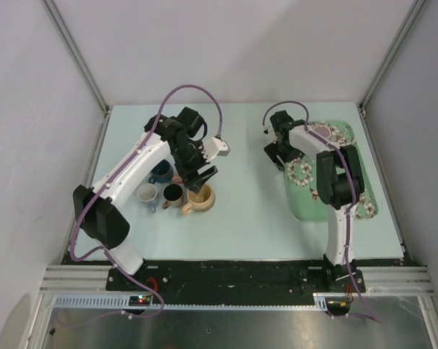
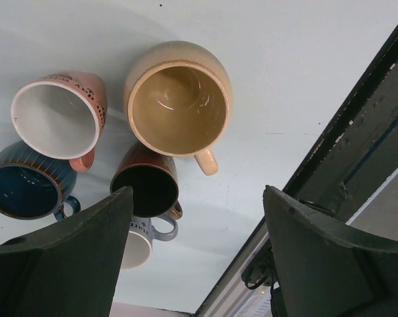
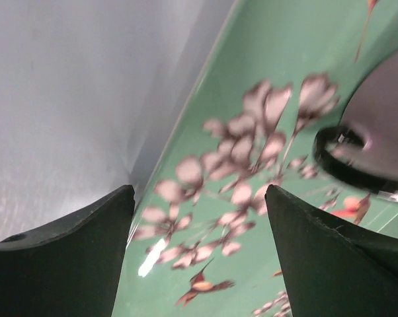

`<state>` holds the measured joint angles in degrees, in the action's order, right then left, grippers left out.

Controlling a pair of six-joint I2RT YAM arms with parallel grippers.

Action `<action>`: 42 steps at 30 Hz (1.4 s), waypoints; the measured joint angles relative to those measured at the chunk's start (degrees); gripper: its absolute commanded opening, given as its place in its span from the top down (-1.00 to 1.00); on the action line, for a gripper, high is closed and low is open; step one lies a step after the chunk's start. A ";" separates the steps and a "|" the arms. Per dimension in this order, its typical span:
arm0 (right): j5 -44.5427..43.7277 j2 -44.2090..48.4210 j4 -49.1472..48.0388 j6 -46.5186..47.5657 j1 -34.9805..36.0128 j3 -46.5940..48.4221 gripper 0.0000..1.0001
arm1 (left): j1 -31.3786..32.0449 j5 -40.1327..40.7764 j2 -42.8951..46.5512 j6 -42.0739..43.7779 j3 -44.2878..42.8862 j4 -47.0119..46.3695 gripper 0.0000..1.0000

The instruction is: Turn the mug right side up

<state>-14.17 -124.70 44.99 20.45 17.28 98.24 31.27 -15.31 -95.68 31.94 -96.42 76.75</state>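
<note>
The left gripper point(image 1: 202, 177) hangs over a cluster of five mugs. Its fingers point(image 2: 86, 257) are spread wide with nothing between them. The tan mug point(image 2: 178, 105) stands right side up on the pale desk point(image 2: 305, 79), just past the fingertips and slightly toward the finger on the left of the wrist view. Its mouth is open toward the camera and its handle points back toward the gap between the fingers.

Close beside it, nearer that same finger, stands a dark brown mug point(image 2: 145, 188), partly hidden by the fingertip. A white mug with a grey-blue handle point(image 2: 136, 241) lies closer still and is half covered by the finger. Farther out on that side are a pink mug with a white inside point(image 2: 53, 119) and a blue ribbed mug point(image 2: 24, 188). All of them show open mouths. Beyond the other finger a black rail point(image 2: 358, 145) runs along the desk.

The right gripper point(image 1: 277, 153) is well apart from the cluster, and its fingers point(image 3: 73, 257) are also spread and hold nothing. Under them runs the near rim of a green floral tray point(image 3: 272, 39). The desk is on one side of the rim and the tray's printed blossoms are on the other. A mauve mug point(image 1: 321, 132) sits on the tray beyond the finger on the right of the wrist view. It is blurred there, and I cannot tell which way up it is.
</note>
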 measured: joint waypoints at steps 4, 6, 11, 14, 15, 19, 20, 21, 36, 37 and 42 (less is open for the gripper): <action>-1.05 6.43 -2.23 -4.37 -0.09 -8.63 -0.75 | 0.00 0.04 0.00 0.02 0.00 0.13 -0.67; -1.38 9.20 -3.04 -7.10 -1.20 -11.56 -0.81 | 0.00 0.04 0.00 0.02 0.00 0.17 -0.67; -6.71 17.31 -6.43 -21.49 -4.66 -15.91 -0.88 | -0.04 0.04 0.00 0.00 0.00 0.22 -0.66; -10.60 20.24 -9.77 -35.12 -6.51 -15.91 -0.88 | -0.07 0.00 0.00 0.00 0.00 0.26 -0.66; -11.93 20.55 -10.78 -39.52 -6.97 -15.91 -0.88 | -0.07 -0.04 0.00 0.00 0.00 0.28 -0.66; -15.56 19.41 -12.98 -52.74 -7.26 -15.82 -0.84 | -0.07 -0.17 0.00 0.00 0.00 0.31 -0.66; -16.09 18.56 -13.03 -55.41 -7.28 -15.50 -0.82 | -0.07 -0.15 0.00 0.00 0.00 0.31 -0.66; -16.68 17.31 -12.85 -57.81 -7.30 -14.73 -0.79 | -0.15 -0.15 0.00 0.00 0.00 0.31 -0.66; -15.32 5.18 -12.41 -66.36 -13.20 -6.95 0.89 | -0.74 -0.13 0.11 0.00 -0.11 0.33 -0.66; -14.08 5.18 -13.77 -66.36 -13.90 -6.88 0.95 | -0.83 -0.13 0.11 -0.02 -0.15 0.31 -0.66; -9.73 5.88 -15.58 -61.90 -16.15 -7.41 1.00 | -1.18 -0.15 0.11 -0.31 -1.36 0.50 -0.70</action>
<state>-23.90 -118.83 29.41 -41.45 1.13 90.83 30.09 -15.46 -95.57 31.64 -97.78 77.25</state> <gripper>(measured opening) 0.185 0.836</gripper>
